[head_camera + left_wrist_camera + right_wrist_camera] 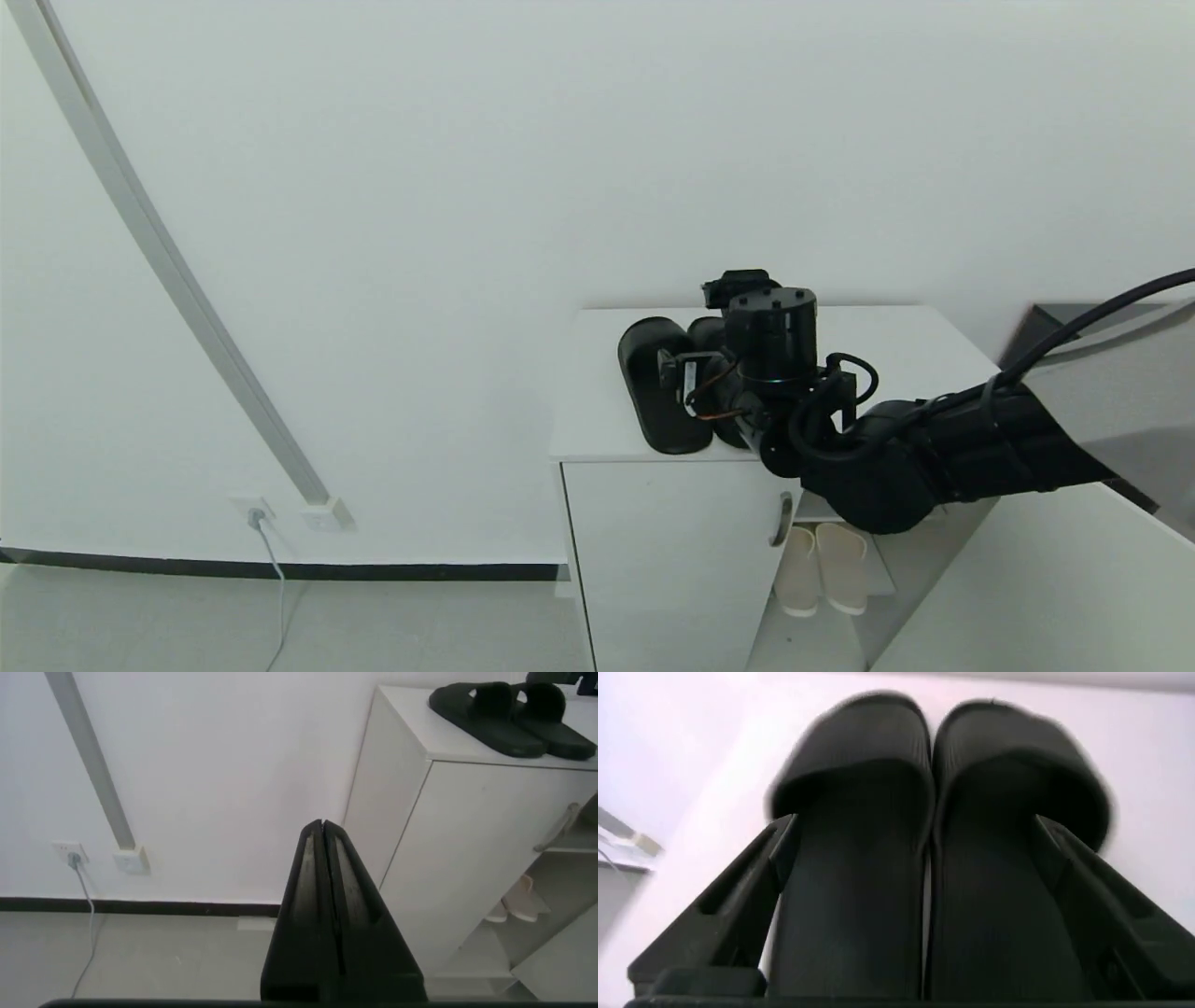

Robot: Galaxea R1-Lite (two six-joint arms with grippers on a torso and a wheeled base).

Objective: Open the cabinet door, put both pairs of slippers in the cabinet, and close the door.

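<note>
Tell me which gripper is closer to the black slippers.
Right. The right gripper straddles the black slippers atop the cabinet; the left gripper sits apart, away from the cabinet.

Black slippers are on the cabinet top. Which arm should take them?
Right. The right gripper is over the black slippers, its open fingers flanking the pair on top of the cabinet. The left gripper is shut and hangs off to the cabinet's side, away from them.
</note>
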